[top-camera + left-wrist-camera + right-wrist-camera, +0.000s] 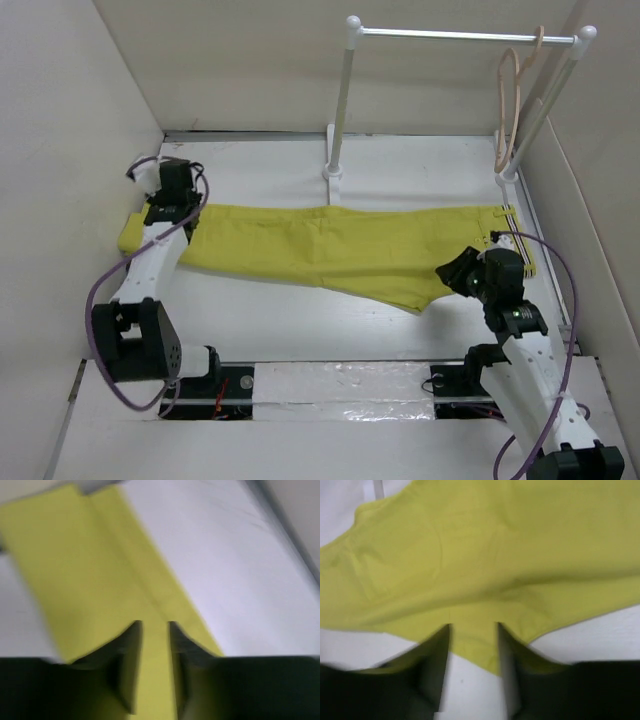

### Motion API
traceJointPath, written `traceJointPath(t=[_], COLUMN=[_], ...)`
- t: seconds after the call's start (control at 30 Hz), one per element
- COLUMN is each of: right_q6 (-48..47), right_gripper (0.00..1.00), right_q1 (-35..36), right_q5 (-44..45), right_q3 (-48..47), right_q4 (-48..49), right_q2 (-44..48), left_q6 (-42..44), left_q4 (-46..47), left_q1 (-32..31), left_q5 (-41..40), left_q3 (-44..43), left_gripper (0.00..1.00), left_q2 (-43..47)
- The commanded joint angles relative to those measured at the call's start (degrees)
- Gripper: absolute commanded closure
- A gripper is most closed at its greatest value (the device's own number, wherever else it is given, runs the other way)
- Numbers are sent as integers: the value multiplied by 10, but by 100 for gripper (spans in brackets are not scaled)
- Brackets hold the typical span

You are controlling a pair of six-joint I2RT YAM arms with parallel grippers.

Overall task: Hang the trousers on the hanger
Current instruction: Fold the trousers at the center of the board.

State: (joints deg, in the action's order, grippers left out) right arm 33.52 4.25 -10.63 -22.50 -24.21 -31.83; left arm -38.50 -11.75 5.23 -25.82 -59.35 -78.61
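Note:
The mustard-yellow trousers (340,250) lie flat across the table, leg ends at the left and striped waistband (508,232) at the right. My left gripper (188,215) hovers over the leg end, jaws apart with yellow cloth (75,560) showing between them (155,625). My right gripper (450,272) is at the near edge of the seat, open, with the cloth edge (485,555) below its fingers (472,626). The pale wooden hanger (512,100) hangs by its hook from the right end of the rail.
The white rail rack (460,35) stands at the back on two posts, with feet by the trousers' far edge. Walls close in the table on the left, back and right. A foil-covered strip (340,385) lies between the arm bases.

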Motion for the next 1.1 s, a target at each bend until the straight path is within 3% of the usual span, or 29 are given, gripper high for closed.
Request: traceJointPath(t=[0.0, 0.07, 0.1, 0.13, 0.33, 0.37, 0.4, 0.43, 0.5, 0.6, 0.77, 1.07], right_q6=[24, 29, 31, 31, 44, 45, 49, 50, 50, 61, 123, 153], right_gripper=[76, 100, 100, 100, 98, 92, 67, 51, 24, 14, 14, 18], right_q1=[-6, -30, -36, -42, -152, -173, -218, -241, -279, -356, -457, -443], right_q5=[113, 142, 151, 172, 222, 215, 209, 201, 184, 163, 85, 80], right_q3=[-40, -53, -57, -59, -58, -54, -48, -40, -35, -31, -1, -73], right_q4=[50, 60, 64, 71, 106, 113, 131, 140, 159, 174, 272, 264], right_q2=[-25, -52, -62, -71, -122, -125, -132, -136, -152, -180, -268, -417], left_q6=[11, 10, 10, 7, 17, 20, 20, 19, 25, 36, 69, 88], left_q4=[81, 112, 128, 158, 228, 226, 226, 233, 254, 316, 363, 410], left_q1=[-106, -208, -243, -307, -537, -564, -609, -626, -655, -655, -655, -638], left_q5=[82, 81, 78, 76, -20, -35, -66, -75, -79, -56, -47, -28], left_q3=[12, 26, 37, 47, 113, 114, 116, 120, 144, 196, 246, 288], left_gripper=[86, 95, 100, 100, 100, 100, 100, 100, 100, 100, 100, 100], left_q2=[65, 77, 84, 86, 57, 50, 41, 39, 49, 83, 118, 150])
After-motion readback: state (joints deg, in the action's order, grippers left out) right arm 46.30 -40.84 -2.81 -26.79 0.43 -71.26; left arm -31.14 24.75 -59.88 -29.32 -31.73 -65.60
